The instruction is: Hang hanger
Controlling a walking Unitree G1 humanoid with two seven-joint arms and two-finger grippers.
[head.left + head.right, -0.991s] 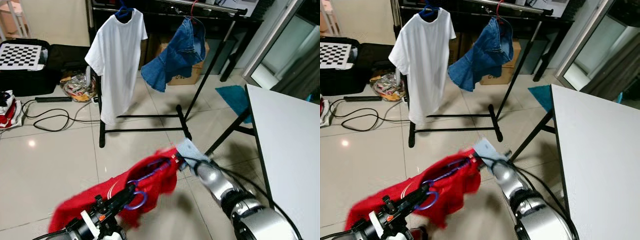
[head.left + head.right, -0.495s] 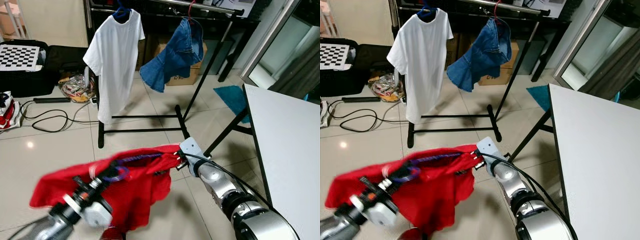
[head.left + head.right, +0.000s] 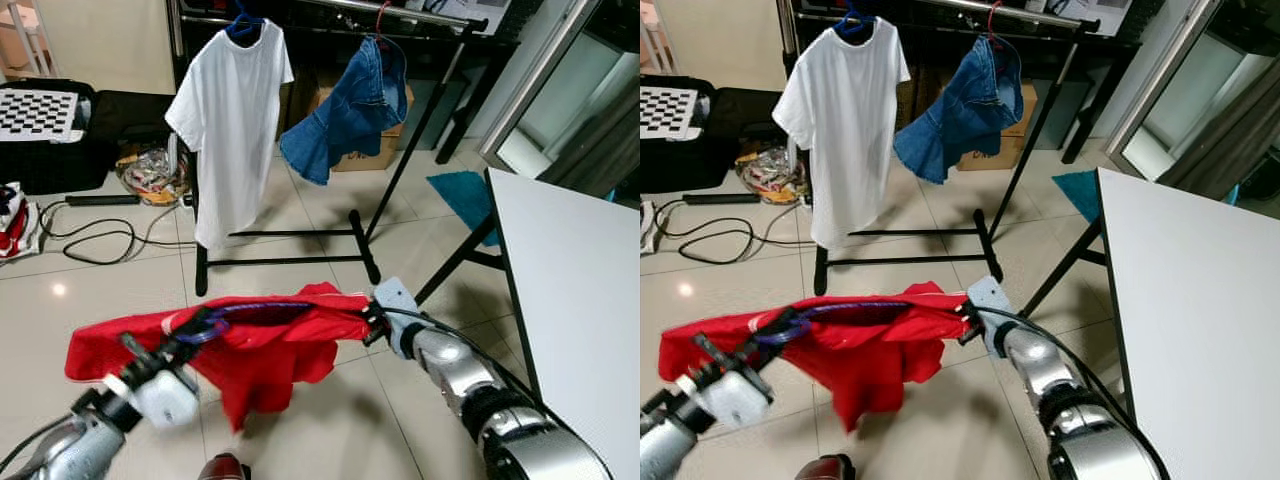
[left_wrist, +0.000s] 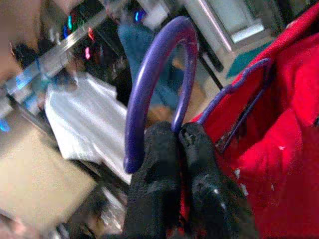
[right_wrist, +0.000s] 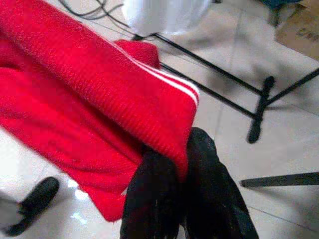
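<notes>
The left gripper has its fingers pressed together on the base of the purple hanger's hook (the hook curves up just past the fingertips). A red garment drapes from that hanger and stretches across to the right gripper, whose fingers are clamped on the garment's ribbed hem. Both arms hold it spread above the tiled floor. Beyond the fingers stands a black clothes rack carrying a white T-shirt and a blue denim piece. To the right of the right gripper is a white counter.
</notes>
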